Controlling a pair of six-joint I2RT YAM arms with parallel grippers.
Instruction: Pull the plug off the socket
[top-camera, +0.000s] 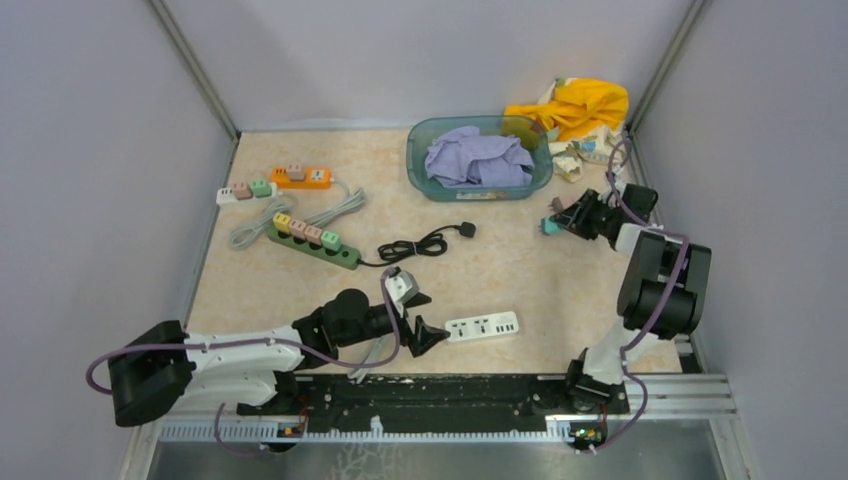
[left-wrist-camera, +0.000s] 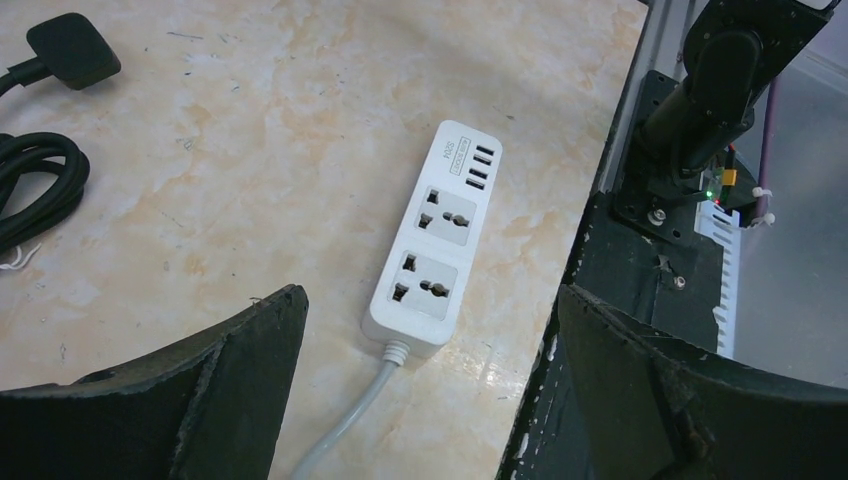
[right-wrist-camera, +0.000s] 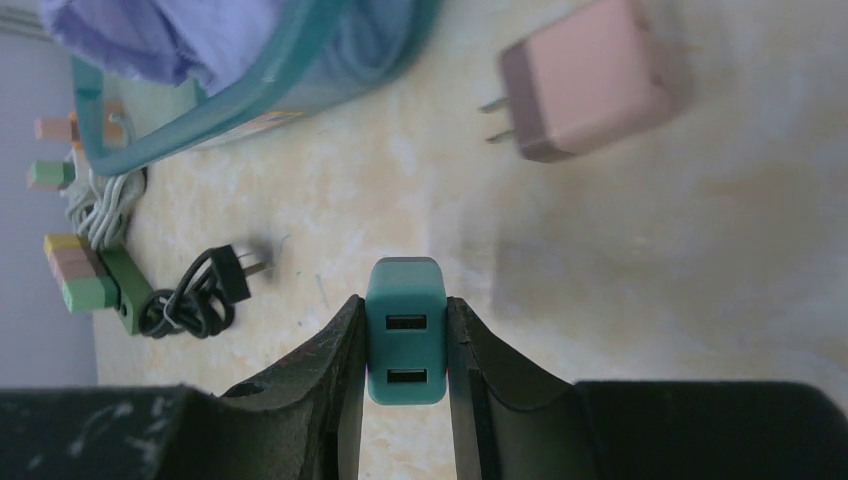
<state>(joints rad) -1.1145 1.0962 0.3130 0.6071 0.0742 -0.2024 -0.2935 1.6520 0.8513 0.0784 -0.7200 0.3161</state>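
A white socket strip (top-camera: 482, 326) (left-wrist-camera: 435, 255) lies near the table's front edge, both of its outlets empty, its grey cord running toward me. My left gripper (top-camera: 425, 310) (left-wrist-camera: 428, 300) stands wide open just left of the strip's cord end, holding nothing. Over at the right, my right gripper (top-camera: 548, 226) (right-wrist-camera: 405, 300) is shut on a teal plug (right-wrist-camera: 406, 330) (top-camera: 549, 227) with two USB ports, held above the table away from the strip.
A pink plug (right-wrist-camera: 590, 80) lies loose beyond the right gripper. A teal basket (top-camera: 415, 150) holds purple cloth at the back. A coiled black cable (top-camera: 425, 243), a green strip (top-camera: 312, 242), an orange strip (top-camera: 300, 177) and yellow cloth (top-camera: 575, 105) lie around.
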